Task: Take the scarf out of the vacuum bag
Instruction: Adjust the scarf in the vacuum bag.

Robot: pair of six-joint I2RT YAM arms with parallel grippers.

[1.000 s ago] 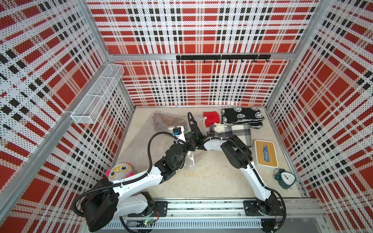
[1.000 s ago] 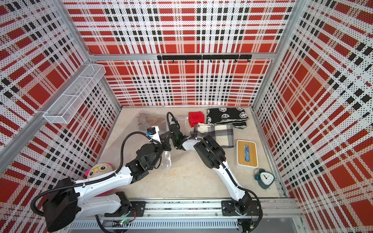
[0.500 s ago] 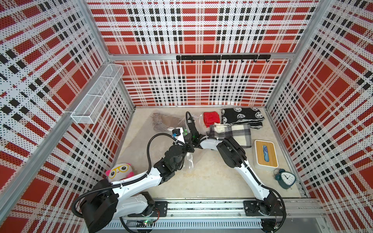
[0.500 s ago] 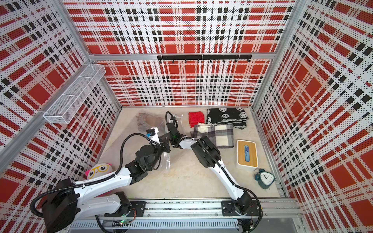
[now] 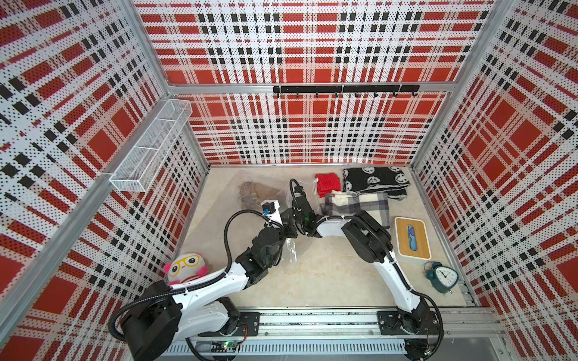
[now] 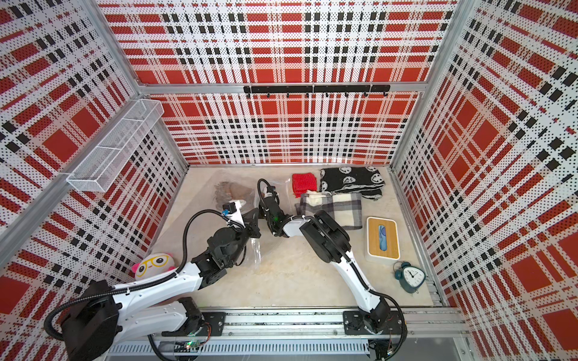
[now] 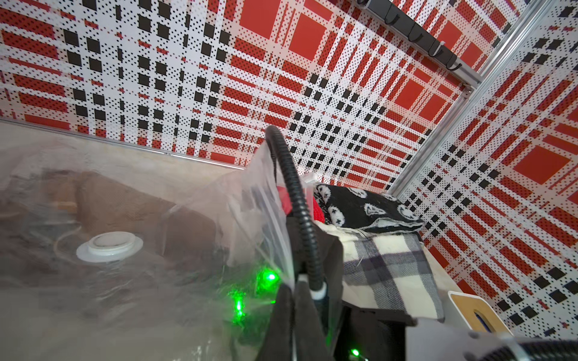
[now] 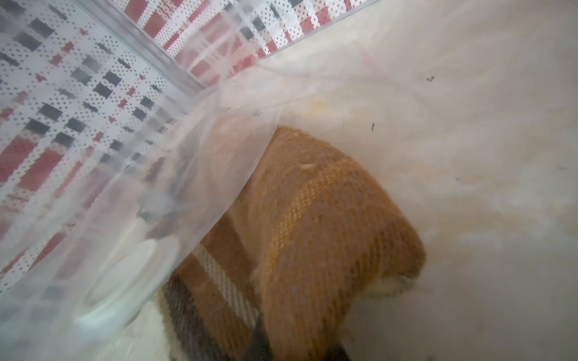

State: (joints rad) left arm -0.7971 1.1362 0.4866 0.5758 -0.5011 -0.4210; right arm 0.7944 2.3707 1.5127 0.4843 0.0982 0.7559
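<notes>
So up front the left gripper (image 7: 293, 315) is pinching the open edge of the big clear crinkly plastic vacuum bag (image 7: 109, 297) and holding it raised over the beige tabletop (image 5: 328, 281). Just past it the right gripper (image 8: 291, 350) is poking inside the bag, right up against the orange-brown woven scarf (image 8: 328, 218). It's gripping the scarf. The scarf is sitting in the bag by the round white valve (image 7: 109, 245), far left. A grey-and-cream plaid cloth (image 5: 359, 203) is lying beside the bag.
</notes>
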